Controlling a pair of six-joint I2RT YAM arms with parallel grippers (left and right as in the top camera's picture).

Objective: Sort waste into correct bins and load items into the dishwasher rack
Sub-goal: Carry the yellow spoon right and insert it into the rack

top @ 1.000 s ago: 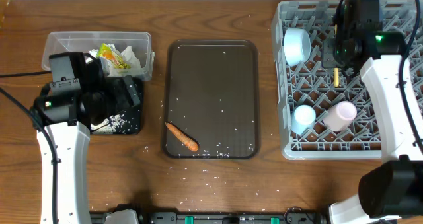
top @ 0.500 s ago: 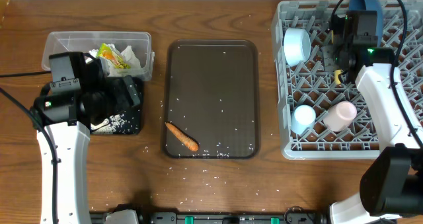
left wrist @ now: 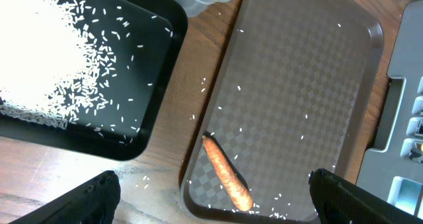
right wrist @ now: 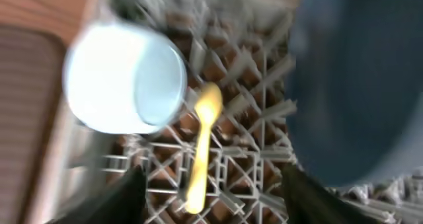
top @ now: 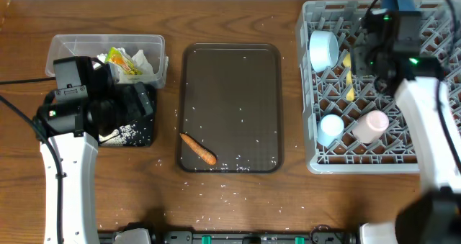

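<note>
Yellow spoon (right wrist: pixel 201 145) blurred on dishwasher rack (right wrist: pixel 254 154), right tool (right wrist: pixel 215 196) released, left tool (left wrist: pixel 218 192) spread, empty

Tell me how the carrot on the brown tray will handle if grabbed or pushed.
The carrot looks stiff, so it should lift as one piece. Tapered and round, it probably rolls in an arc if pushed. It lies near the rim of the tray, which could stop it.
</note>
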